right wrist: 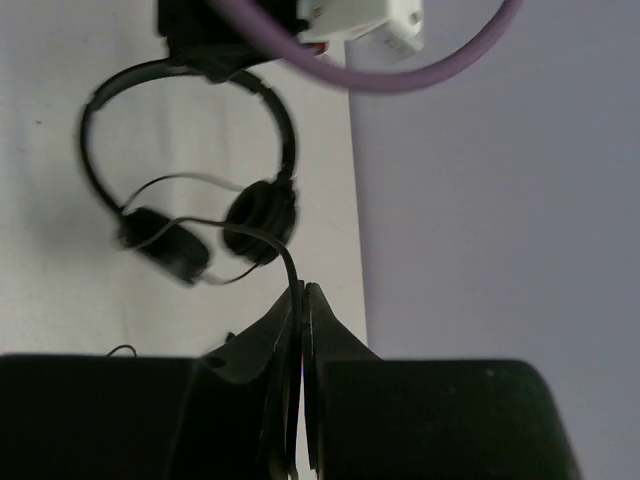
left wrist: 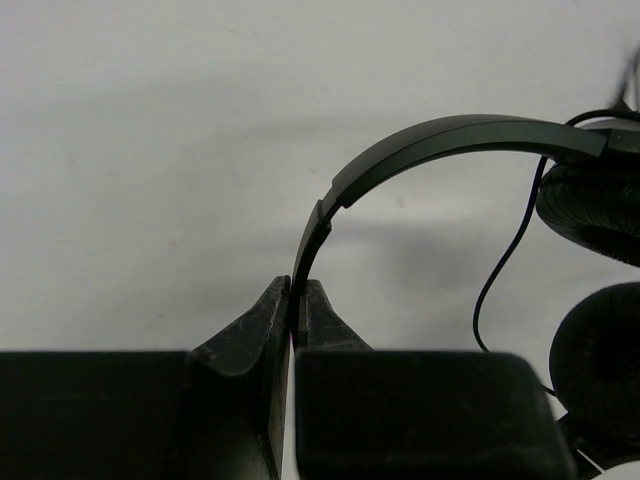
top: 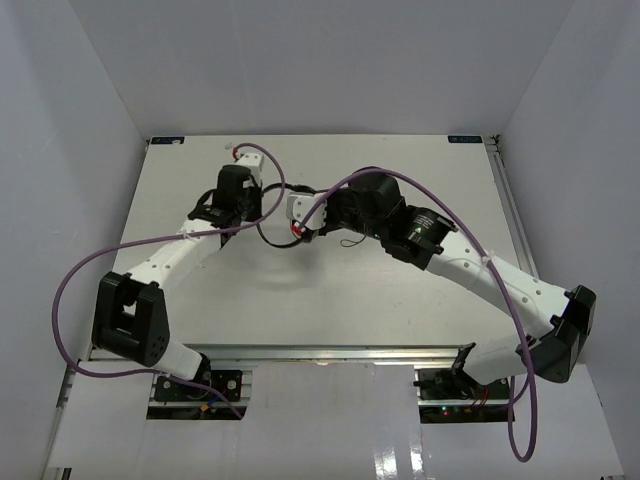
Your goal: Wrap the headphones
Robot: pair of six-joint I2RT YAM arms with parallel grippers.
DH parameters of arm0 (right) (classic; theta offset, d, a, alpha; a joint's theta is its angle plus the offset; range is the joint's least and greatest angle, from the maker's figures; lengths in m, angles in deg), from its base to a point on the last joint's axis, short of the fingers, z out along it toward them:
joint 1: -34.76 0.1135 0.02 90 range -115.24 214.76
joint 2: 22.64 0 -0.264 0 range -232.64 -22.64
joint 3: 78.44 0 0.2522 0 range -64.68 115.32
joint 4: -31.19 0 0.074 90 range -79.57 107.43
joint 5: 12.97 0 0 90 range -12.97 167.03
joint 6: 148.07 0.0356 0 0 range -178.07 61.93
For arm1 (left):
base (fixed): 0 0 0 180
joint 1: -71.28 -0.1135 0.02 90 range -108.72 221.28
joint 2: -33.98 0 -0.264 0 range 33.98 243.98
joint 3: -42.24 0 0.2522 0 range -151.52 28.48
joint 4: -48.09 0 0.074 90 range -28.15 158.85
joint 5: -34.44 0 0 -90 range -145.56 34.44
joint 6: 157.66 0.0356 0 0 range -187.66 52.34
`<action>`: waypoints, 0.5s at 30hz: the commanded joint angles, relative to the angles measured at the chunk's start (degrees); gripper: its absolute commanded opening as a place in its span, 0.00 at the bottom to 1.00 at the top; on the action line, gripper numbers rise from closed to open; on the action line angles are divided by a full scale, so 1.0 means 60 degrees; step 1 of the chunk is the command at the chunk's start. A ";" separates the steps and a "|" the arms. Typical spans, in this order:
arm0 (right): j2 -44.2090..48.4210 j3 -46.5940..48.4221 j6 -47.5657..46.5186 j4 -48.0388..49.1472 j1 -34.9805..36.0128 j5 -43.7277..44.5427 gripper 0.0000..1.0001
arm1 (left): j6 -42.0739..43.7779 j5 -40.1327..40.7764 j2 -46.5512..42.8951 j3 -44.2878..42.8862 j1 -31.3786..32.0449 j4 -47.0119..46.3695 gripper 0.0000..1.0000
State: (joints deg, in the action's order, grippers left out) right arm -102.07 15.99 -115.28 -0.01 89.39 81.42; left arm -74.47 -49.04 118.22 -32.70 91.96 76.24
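Pinching the headphones (right wrist: 262, 212) from both sides. My left gripper (left wrist: 297, 290) is closed tight on the thin headband (left wrist: 450, 133), near the middle of the arch, with only the band between the jaws. From there the band rises and curves right to the two ear cups (left wrist: 600, 205) at the frame's edge.

My right gripper (right wrist: 302, 290) is closed too, on the thin black cord (right wrist: 288, 262), which runs from the fingertips up to one cup just beyond.

Top view: both wrists meet over the middle of the table (top: 400, 300), toward its far edge. The headphones are a small dark loop between them, and neither grip can be made out there.

Only the right wrist view shows the whole headset, blurred, under a purple cable (right wrist: 400, 75). Only the left wrist view shows the band sharp in the jaws. I cannot tell whether the cups touch the table.
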 commanded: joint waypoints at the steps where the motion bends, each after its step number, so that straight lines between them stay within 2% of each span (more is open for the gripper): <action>1: -0.0010 -0.0210 -0.0654 0.1648 -0.0201 0.0971 0.08 | 0.0264 -0.0958 -0.1493 0.0810 0.0723 -0.0473 0.00; 8: -0.0159 -0.0249 -0.0079 0.2318 -0.1186 0.0527 0.08 | 0.0276 -0.2015 -0.2822 0.1841 0.1104 -0.0408 0.00; 15: -0.0645 -0.0201 0.0733 0.2479 -0.1836 -0.0365 0.08 | 0.0158 -0.3109 -0.3471 0.1842 0.1439 -0.0147 0.00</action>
State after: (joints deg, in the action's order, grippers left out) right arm -104.09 14.24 -114.77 10.70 79.72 82.68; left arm -72.64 -61.22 100.58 -21.06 99.27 76.41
